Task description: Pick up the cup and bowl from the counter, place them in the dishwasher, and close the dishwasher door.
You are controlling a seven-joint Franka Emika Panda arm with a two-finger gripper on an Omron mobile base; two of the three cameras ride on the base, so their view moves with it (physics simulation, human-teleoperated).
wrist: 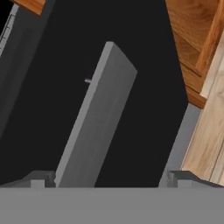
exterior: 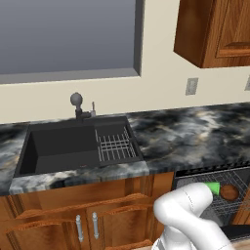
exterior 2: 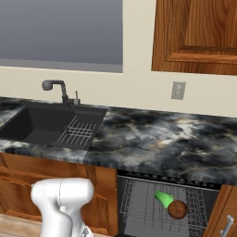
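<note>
I see the black sink basin point(exterior 2: 44, 124) at left, dark marbled stone counter point(exterior 2: 152, 141) beside it. Below, the small green tapered cup point(exterior 2: 163, 198) touches the reddish-brown round bowl point(exterior 2: 177, 209) on the dishwasher's grey wire rack point(exterior 2: 139, 208). My gripper point(wrist: 111, 178) stands wide open, empty, over the silver bar handle point(wrist: 98, 118).

You have lots of open room on the counter point(exterior 2: 157, 139) from 12 to 3 o'clock. At 9 o'clock the sink point(exterior: 63, 146) dips down, with a tap point(exterior: 77, 105) sticking up behind it. Inside the dishwasher point(exterior 2: 139, 208), the cup point(exterior 2: 163, 198) and bowl point(exterior 2: 177, 209) sit touching on the rack (toward 5 o'clock). Down low, the silver handle point(wrist: 94, 122) stands right between the wide-apart fingertips point(wrist: 37, 178).
</note>
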